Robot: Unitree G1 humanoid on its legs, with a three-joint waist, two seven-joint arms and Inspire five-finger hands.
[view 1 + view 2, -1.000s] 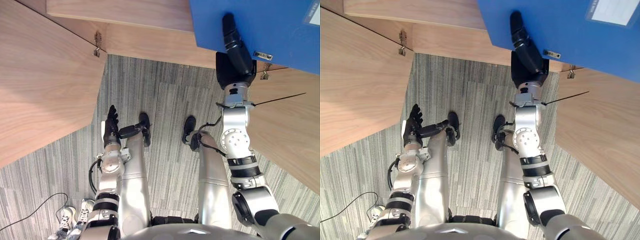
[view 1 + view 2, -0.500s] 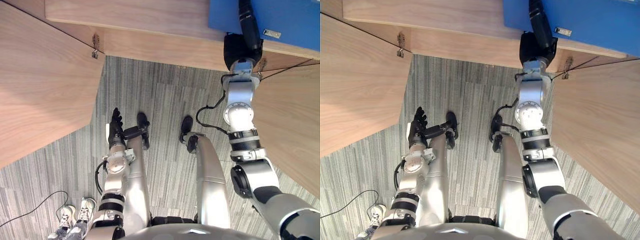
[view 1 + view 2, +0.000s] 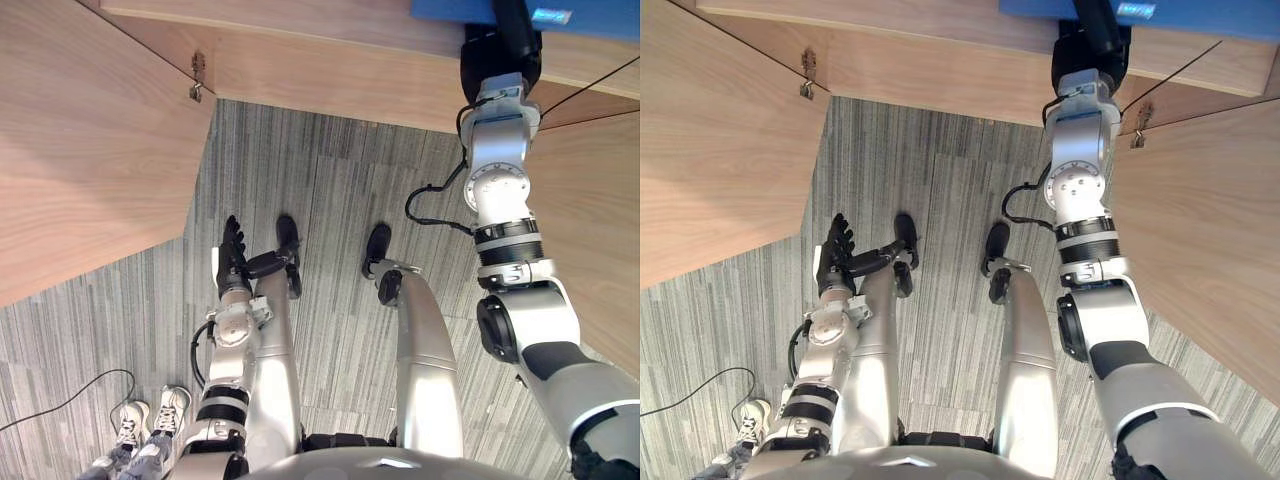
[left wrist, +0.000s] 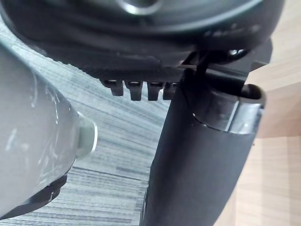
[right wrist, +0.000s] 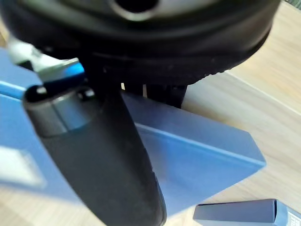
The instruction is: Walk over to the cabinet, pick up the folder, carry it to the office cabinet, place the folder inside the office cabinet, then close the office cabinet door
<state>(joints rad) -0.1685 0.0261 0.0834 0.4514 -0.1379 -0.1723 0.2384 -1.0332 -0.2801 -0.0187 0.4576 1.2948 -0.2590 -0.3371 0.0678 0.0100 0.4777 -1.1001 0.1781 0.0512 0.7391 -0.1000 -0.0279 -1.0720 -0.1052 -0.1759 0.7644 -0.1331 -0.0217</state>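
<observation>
Office cabinet (image 3: 90,150): doors open at both sides; interior cut off above.
Folder (image 5: 197,160): blue, at the wooden shelf; you can't tell if it rests.
Right hand (image 3: 497,60): thumb across folder, fingers partly hidden behind, letting go of it.
Left hand (image 3: 231,262): low, fingers straight, holding nothing.

The folder (image 5: 202,160) was plain blue. The cabinet (image 3: 90,150) was light brown wood with fine grain, and the carpet (image 3: 330,200) was grey, streaked in thin lines running in the same direction. The left hand (image 3: 232,265) and right hand (image 3: 497,50) were black.
</observation>
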